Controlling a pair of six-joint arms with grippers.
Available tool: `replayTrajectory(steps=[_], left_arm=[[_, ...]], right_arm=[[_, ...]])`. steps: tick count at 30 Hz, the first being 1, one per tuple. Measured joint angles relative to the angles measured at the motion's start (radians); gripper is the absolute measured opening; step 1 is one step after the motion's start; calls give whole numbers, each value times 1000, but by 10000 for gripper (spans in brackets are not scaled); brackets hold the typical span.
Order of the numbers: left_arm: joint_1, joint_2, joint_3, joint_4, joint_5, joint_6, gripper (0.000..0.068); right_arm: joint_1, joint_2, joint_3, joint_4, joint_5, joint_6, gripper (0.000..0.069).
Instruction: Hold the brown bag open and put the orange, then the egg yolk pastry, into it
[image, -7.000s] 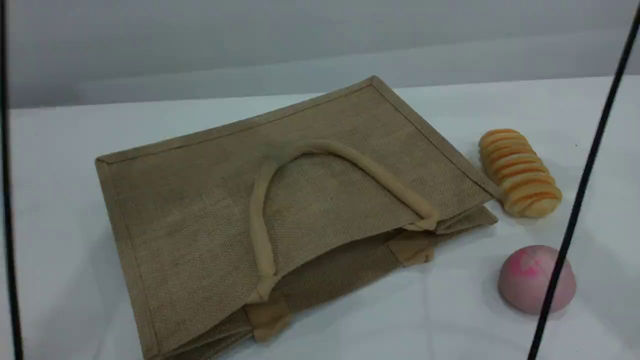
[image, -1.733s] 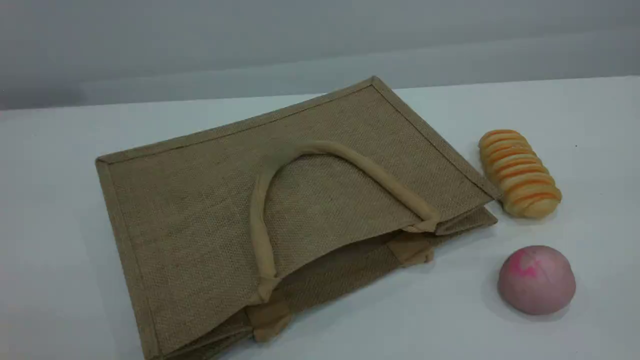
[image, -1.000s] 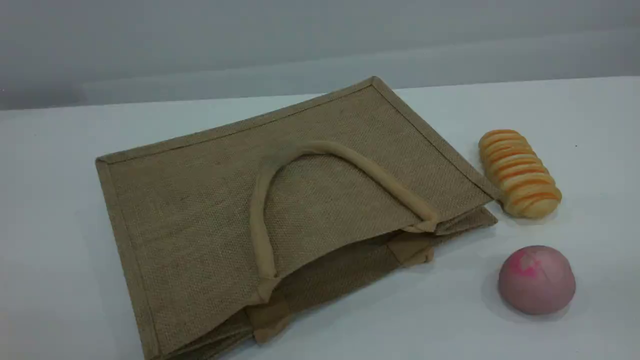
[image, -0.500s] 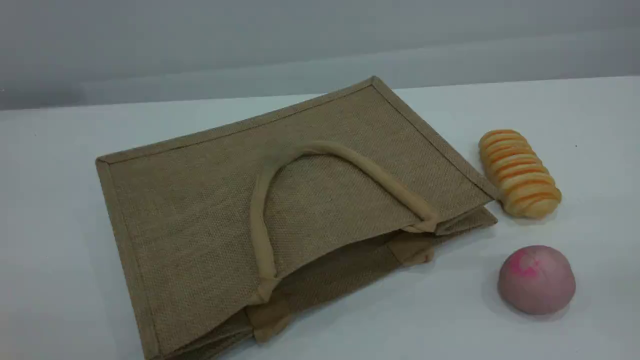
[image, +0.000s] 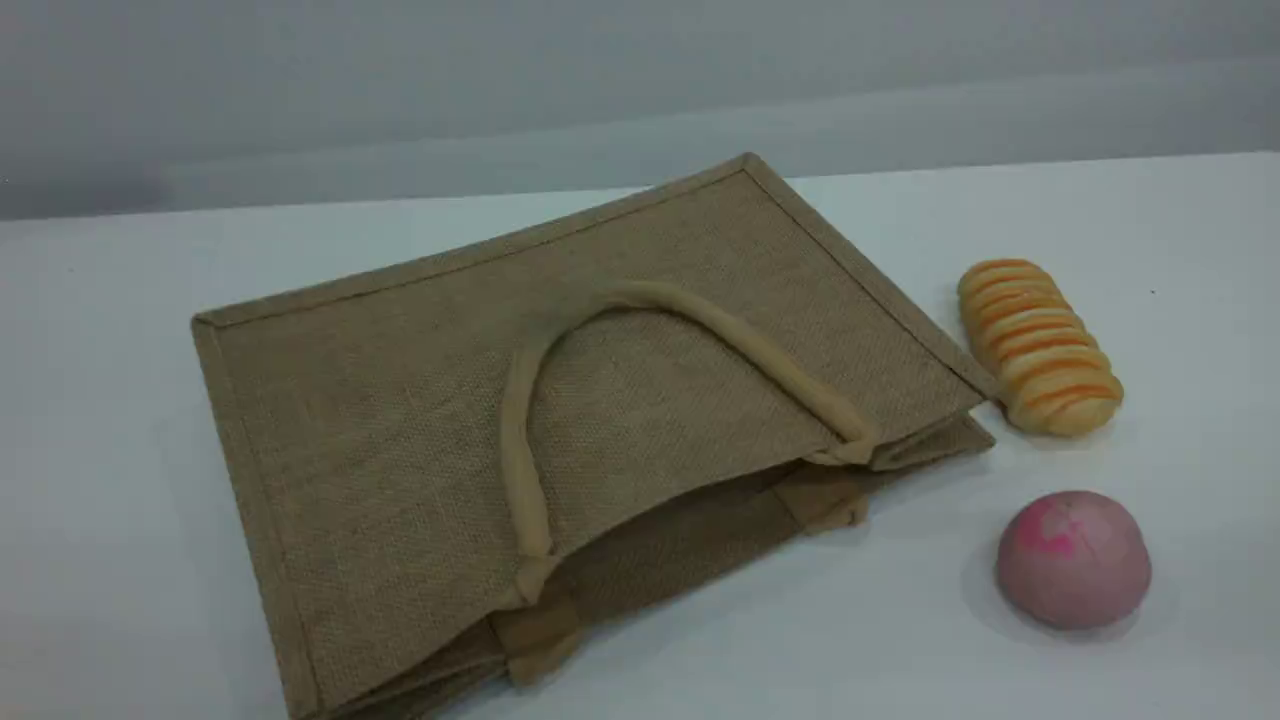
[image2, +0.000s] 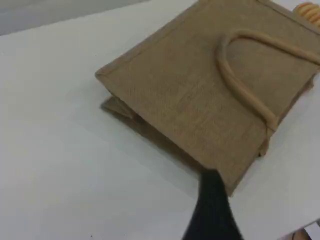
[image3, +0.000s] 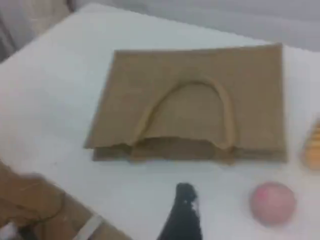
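Note:
The brown bag (image: 400, 430) lies flat on the white table with its mouth toward the near right, slightly parted. One beige handle (image: 700, 310) arches across its top side. The left wrist view looks down on the bag (image2: 190, 95) from high up, with my left gripper's dark fingertip (image2: 214, 205) over its near corner. From the right wrist view the bag (image3: 200, 80) lies ahead, and my right gripper's fingertip (image3: 184, 210) hangs above bare table in front of its mouth. Neither gripper holds anything. The orange and the egg yolk pastry are out of view.
A long ridged orange-striped loaf (image: 1040, 345) lies just right of the bag. A pink dome-shaped bun (image: 1073, 558) sits nearer, in front of the loaf, also seen as the bun (image3: 272, 202). By the table's near edge stands a cardboard box (image3: 30, 205).
Two thin black lines that crossed the scene view's left and right sides seven seconds ago are gone. The bag, loaf and bun have not moved.

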Motion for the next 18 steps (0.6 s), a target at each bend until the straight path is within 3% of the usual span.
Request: replayTrajectory(steps=[6, 15, 18], left_arm=[[0, 0, 0, 0, 0, 0, 463], [0, 0, 0, 0, 0, 0, 463], [0, 0, 0, 0, 0, 0, 463]], right_arm=[[-229, -106, 0, 28, -64, -95, 573], [-557, -133, 31, 116, -18, -206, 573], [-628, -133, 70, 159, -21, -255, 573]])
